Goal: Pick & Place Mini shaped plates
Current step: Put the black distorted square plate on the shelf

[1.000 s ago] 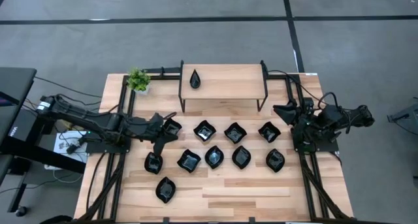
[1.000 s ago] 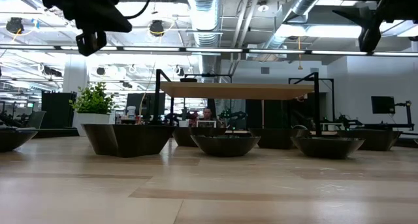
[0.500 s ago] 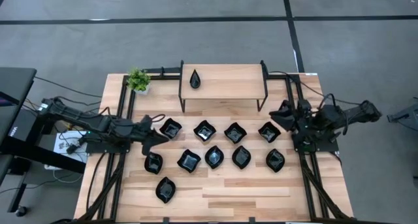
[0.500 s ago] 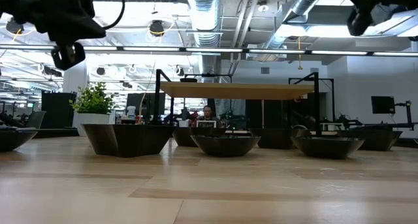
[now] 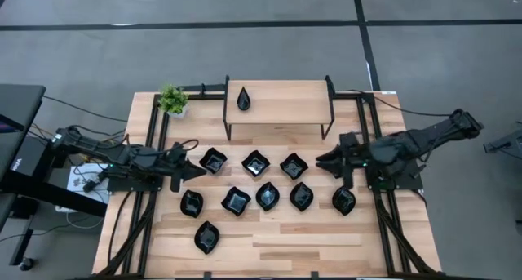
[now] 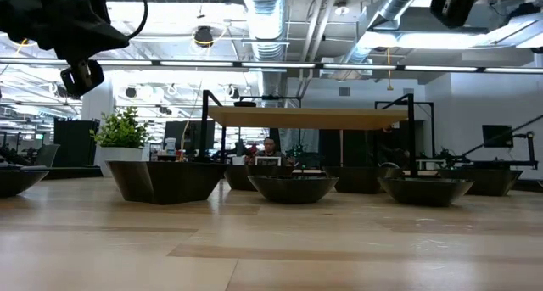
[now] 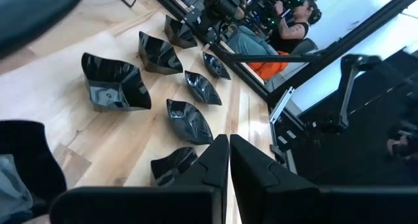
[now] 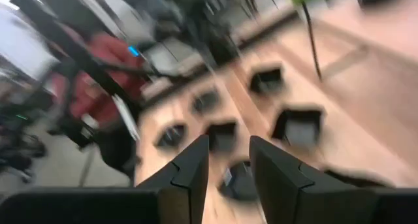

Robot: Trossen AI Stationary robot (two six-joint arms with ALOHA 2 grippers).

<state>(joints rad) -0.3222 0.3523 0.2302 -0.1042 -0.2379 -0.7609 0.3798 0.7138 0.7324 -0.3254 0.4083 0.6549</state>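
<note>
Glossy black mini shaped plates (image 5: 268, 195) sit in two rows mid-table, one teardrop plate (image 5: 244, 99) up on the wooden shelf (image 5: 285, 103). Left gripper (image 5: 194, 169) beside the row's left end, fingers shut, empty. Right gripper (image 5: 322, 159) above the right-end plate, fingers parted, holding nothing.

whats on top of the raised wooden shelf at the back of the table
One narrow teardrop plate sits on the raised wooden shelf, near its left end; the rest of its top looks bare. What lies beneath the shelf is covered in the high view.
</note>
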